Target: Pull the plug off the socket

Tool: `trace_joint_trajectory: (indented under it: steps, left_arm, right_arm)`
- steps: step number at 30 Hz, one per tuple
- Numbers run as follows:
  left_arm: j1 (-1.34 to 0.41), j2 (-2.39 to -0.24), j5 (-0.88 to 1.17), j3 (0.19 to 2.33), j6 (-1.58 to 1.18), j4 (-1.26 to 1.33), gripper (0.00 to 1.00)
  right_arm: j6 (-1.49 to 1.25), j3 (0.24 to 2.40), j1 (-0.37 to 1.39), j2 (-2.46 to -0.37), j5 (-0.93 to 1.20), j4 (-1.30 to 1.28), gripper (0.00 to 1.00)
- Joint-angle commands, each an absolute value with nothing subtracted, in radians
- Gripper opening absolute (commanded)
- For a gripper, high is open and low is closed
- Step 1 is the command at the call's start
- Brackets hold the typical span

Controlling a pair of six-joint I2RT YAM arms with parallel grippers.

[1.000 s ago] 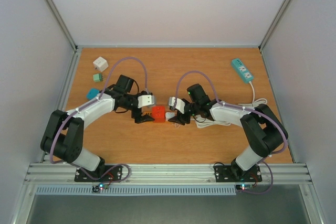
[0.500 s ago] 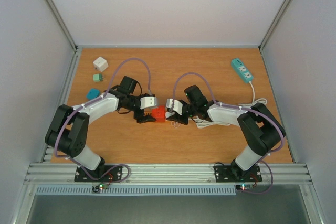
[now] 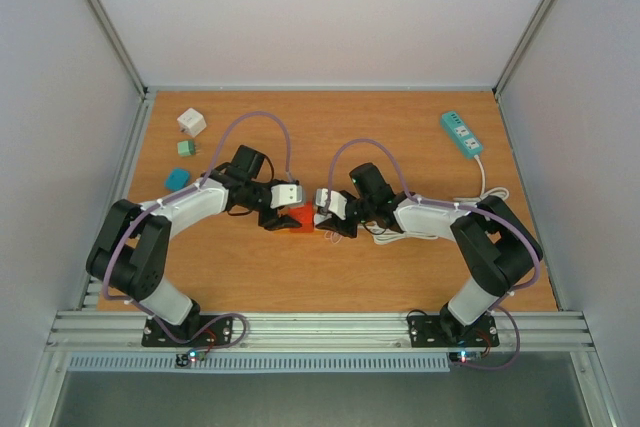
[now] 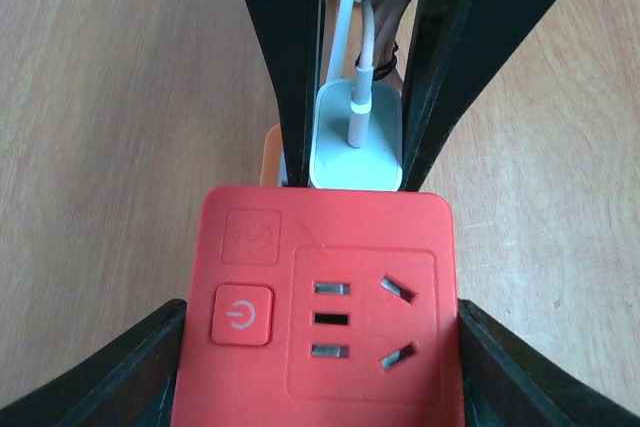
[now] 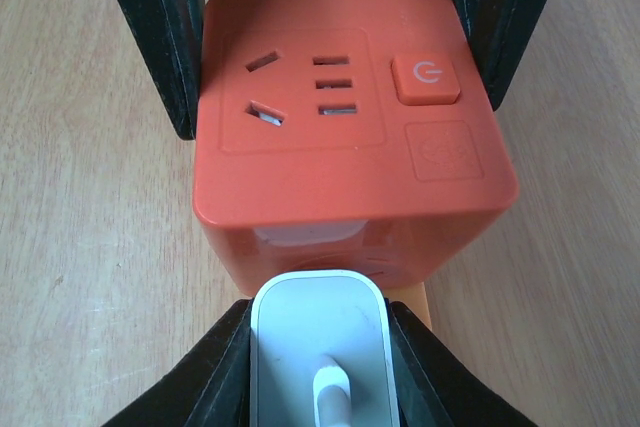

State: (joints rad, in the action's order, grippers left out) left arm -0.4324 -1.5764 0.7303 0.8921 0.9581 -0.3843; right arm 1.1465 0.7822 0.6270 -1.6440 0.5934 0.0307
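A wooden table point(image 3: 330, 282) is seen from above. Two robot arms are bent inward from the near edge, and their tips meet near the middle of the table.

Between the tips a red-orange cube socket point(image 3: 300, 219) is set on the wood. Its top face is turned up, and outlet holes and a square power button point(image 4: 241, 314) are seen on it. A white plug point(image 5: 300, 327) is seated in the side of the socket that faces the right arm — it is not yet pulled out. A thin white cord point(image 4: 357, 97) is seen leaving the back of the plug.

The right end effector point(image 3: 330, 223) is closed narrowly on the plug, with one black finger point(image 5: 215, 372) pressed against each side of the white body. The left end effector point(image 3: 285, 217) is placed around the socket from the opposite side. Its fingers point(image 4: 130, 377) are seen right at two opposite walls of the cube, and they are pressing on it.

A loose white cable point(image 3: 487, 192) is laid beside the right arm and is run up to a teal power strip point(image 3: 461, 134) at the far right of the table. At the far left — well apart from the socket — a white block point(image 3: 190, 122), a small green block point(image 3: 186, 147) and a teal block point(image 3: 177, 178) are lined up, one nearer than the next.
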Motion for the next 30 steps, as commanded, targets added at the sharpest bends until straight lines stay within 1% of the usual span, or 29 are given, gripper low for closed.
trace_joint_trajectory:
  steps: [1, 5, 7, 15, 23, 30]
  left_arm:
    - [-0.44, -1.572, 0.794, 0.884, 0.941, -0.356, 0.52]
    - [-0.439, -1.559, 0.849, 0.896, 0.925, -0.36, 0.43]
    - [-0.439, -1.553, 0.863, 0.906, 0.906, -0.36, 0.4]
    - [-0.433, -1.536, 0.923, 0.944, 0.879, -0.395, 0.35]
    - [-0.431, -1.525, 0.963, 0.97, 0.848, -0.416, 0.29]
    - [-0.437, -1.464, 0.912, 0.931, 0.909, -0.4, 0.27]
  right_arm:
    - [1.16, 0.769, 0.649, -1.674, 0.569, 0.054, 0.17]
    - [1.16, 0.768, 0.65, -1.679, 0.564, 0.05, 0.14]
    - [1.16, 0.767, 0.652, -1.682, 0.56, 0.046, 0.13]
    - [1.161, 0.775, 0.653, -1.693, 0.55, 0.034, 0.07]
    - [1.175, 0.773, 0.662, -1.708, 0.521, 0.029, 0.05]
    - [1.168, 0.786, 0.663, -1.719, 0.513, 0.024, 0.04]
